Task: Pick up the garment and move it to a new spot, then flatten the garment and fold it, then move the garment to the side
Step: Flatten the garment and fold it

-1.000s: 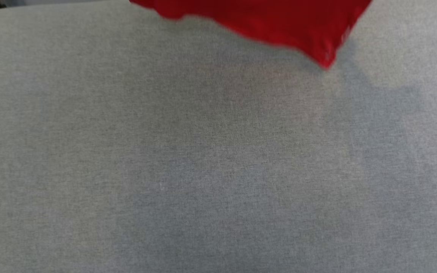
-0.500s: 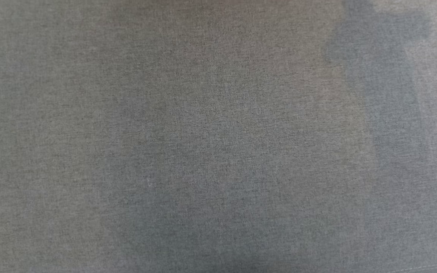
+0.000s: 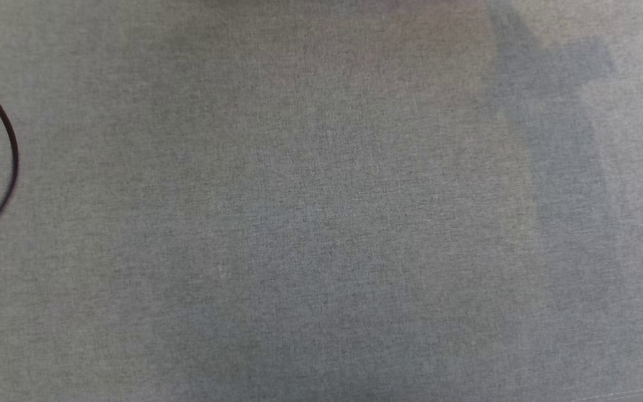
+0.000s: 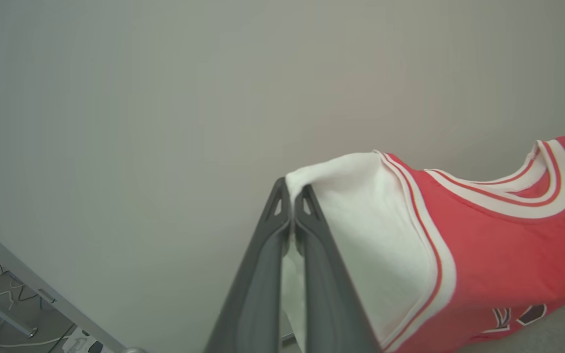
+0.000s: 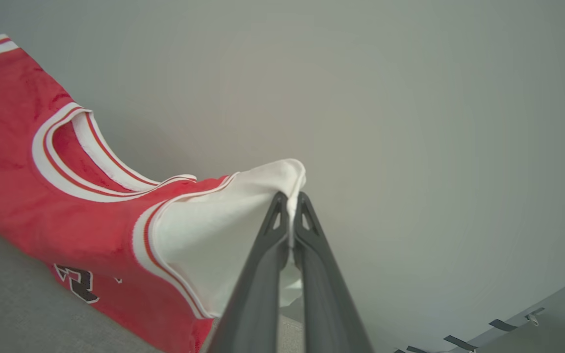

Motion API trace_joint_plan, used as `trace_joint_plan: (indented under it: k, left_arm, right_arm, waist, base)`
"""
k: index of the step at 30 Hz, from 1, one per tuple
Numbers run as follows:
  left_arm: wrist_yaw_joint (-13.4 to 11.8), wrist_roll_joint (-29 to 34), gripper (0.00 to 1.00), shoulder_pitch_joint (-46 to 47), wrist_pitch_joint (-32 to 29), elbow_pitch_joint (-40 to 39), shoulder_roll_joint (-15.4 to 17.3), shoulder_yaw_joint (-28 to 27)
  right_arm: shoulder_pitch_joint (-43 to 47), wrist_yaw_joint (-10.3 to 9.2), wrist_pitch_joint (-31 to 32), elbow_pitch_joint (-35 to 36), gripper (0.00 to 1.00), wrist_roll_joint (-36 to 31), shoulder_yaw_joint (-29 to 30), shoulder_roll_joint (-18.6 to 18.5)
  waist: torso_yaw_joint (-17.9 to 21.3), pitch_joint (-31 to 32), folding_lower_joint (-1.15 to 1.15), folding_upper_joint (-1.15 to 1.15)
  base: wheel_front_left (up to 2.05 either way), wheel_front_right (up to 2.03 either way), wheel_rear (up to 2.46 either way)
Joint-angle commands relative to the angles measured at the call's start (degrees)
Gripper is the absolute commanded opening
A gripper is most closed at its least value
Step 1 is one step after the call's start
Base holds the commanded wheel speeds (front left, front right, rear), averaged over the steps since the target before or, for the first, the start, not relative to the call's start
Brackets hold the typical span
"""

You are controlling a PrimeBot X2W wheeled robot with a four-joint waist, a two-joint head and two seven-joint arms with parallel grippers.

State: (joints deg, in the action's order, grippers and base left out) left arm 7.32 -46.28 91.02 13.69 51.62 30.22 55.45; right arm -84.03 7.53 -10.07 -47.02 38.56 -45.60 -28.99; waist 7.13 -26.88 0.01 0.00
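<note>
- Head view: a grey cloth-covered bench (image 3: 321, 223) lies under soft shadows, and a thin dark cable (image 3: 12, 145) curves along its left edge.
- Left wrist view: the left hand (image 4: 292, 193) is clenched on a white sleeve (image 4: 361, 220) of the garment (image 4: 483, 245), whose red body and striped collar (image 4: 508, 206) stretch away rightward before a pale wall (image 4: 165, 98).
- Right wrist view: the right hand (image 5: 290, 201) grips the other white sleeve (image 5: 223, 215). The garment hangs to the left above the bench, with a black number (image 5: 81, 284) showing.
</note>
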Motion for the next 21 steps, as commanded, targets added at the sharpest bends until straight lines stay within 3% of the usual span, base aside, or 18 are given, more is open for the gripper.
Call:
trace_joint_plan:
  k: [1,10,12,21]
  left_arm:
    - [0.15,-1.06,0.0,-3.93,0.73,-0.63,0.55,-0.15]
    - [-2.53,-4.45,0.0,-28.03,1.28,-8.67,1.88,-5.07]
    - [-3.93,-4.35,0.0,-36.7,1.29,-12.72,2.58,-7.07]
    - [-7.69,-6.48,0.0,-60.01,1.3,-22.58,4.76,-13.33]
  right_arm:
    - [2.95,-0.04,-0.95,-0.37,0.0,1.03,-1.05,0.29]
    - [19.17,-0.04,-4.15,1.32,0.0,5.66,-5.35,0.04]
    - [24.85,-0.04,-4.54,3.11,0.0,6.2,-6.72,-1.46]
    - [41.57,-0.04,-4.89,9.8,0.0,7.46,-6.72,-6.06]
  waist:
    - [-0.53,3.07,-0.01,0.0]
    - [-1.53,10.71,-0.01,0.0]
    - [-2.13,13.08,-0.01,0.0]
    - [-2.27,18.99,-0.01,0.0]
  base:
    - [0.0,0.0,0.0]
    - [0.0,0.0,0.0]
    - [0.0,0.0,0.0]
    - [0.0,0.0,0.0]
